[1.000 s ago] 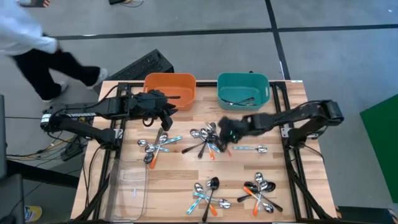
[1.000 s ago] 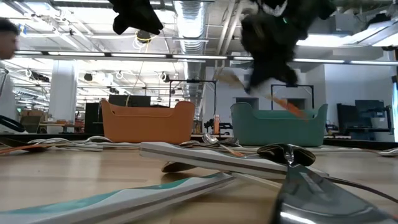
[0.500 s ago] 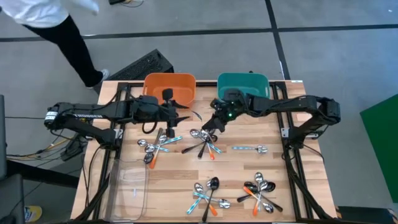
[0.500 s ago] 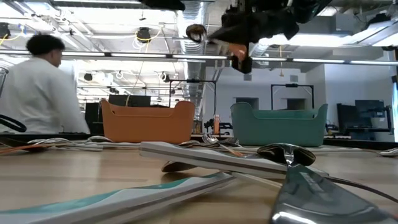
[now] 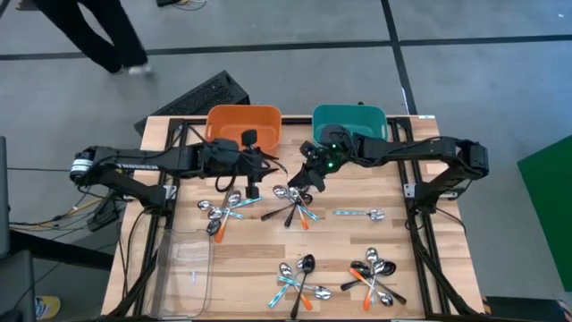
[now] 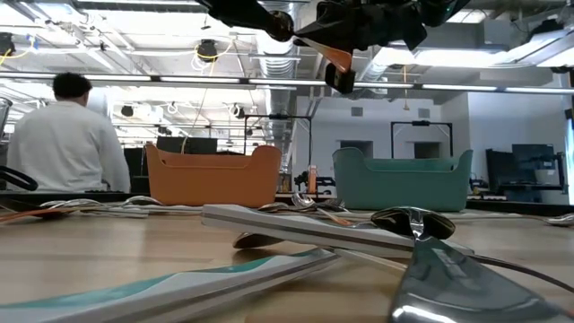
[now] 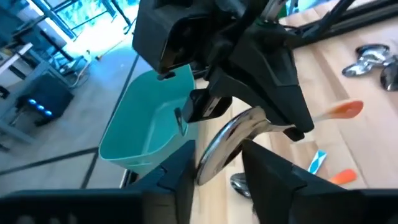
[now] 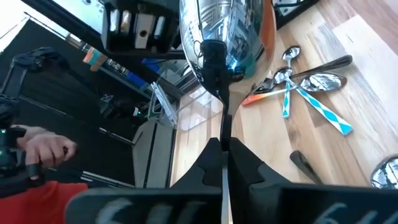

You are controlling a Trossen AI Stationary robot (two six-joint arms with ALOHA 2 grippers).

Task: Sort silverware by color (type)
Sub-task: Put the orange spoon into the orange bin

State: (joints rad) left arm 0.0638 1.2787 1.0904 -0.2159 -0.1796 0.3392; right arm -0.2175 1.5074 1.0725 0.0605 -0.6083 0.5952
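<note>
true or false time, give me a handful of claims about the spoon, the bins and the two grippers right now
1. The right gripper is shut on an orange-handled spoon. True.
2. That spoon lies flat on the table. False: it is held up in the air, between the two arms.
3. The orange bin stands left of the teal bin in the high view. True.
4. The left gripper is parked far away at the table's front edge. False: it sits close to the right gripper, its fingers either side of the spoon's bowl.
5. The teal bin is empty. False: silverware lies inside.
</note>
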